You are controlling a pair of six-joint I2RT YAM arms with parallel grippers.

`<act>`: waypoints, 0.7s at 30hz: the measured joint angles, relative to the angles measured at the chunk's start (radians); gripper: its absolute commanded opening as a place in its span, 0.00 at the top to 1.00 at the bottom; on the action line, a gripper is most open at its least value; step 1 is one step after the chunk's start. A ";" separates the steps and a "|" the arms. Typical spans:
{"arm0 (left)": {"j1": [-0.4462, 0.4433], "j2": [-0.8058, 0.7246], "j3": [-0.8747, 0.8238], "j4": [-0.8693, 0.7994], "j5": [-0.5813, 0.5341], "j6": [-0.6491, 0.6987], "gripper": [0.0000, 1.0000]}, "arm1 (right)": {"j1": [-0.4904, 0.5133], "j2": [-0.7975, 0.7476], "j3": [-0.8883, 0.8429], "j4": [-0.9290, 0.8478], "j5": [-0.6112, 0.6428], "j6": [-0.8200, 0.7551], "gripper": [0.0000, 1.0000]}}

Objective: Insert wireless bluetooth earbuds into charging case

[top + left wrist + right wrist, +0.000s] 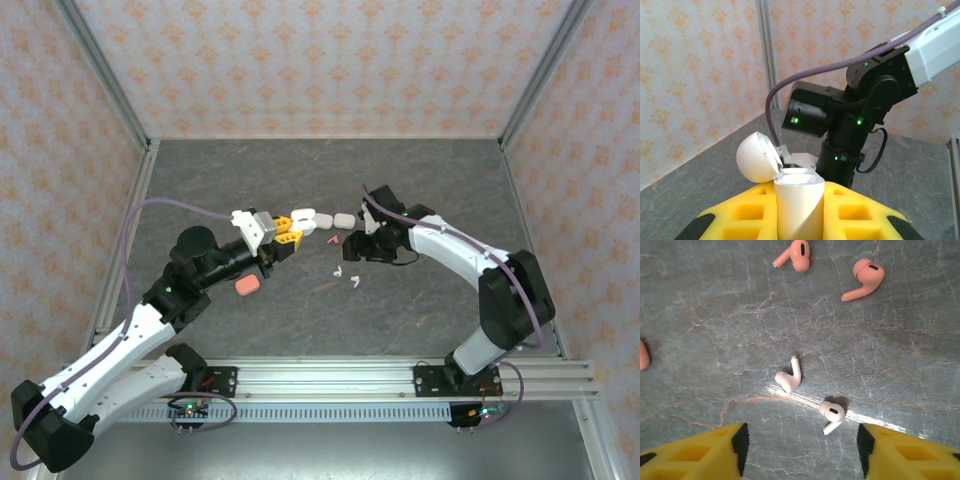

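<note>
Left tool point(799, 225) grips an open white case point(796, 197).

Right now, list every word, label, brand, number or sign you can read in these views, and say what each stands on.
No readable text anywhere.
The open white case held in the left claw is blank.
The white earbuds and pink earbuds show only dark slots, no lettering.
The right arm shows green lights, no markings.

1. A grey table point(400, 320) with thin cracks is seen.
2. Walls point(300, 60) are covered in small orange shapes.
3. Silver posts point(108, 75) are set in the corners.
4. A silver rail point(330, 376) is laid at the near edge.
</note>
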 measured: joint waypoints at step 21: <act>0.000 -0.007 -0.002 -0.002 0.000 0.010 1.00 | 0.058 0.177 0.002 -0.037 0.074 -0.003 0.57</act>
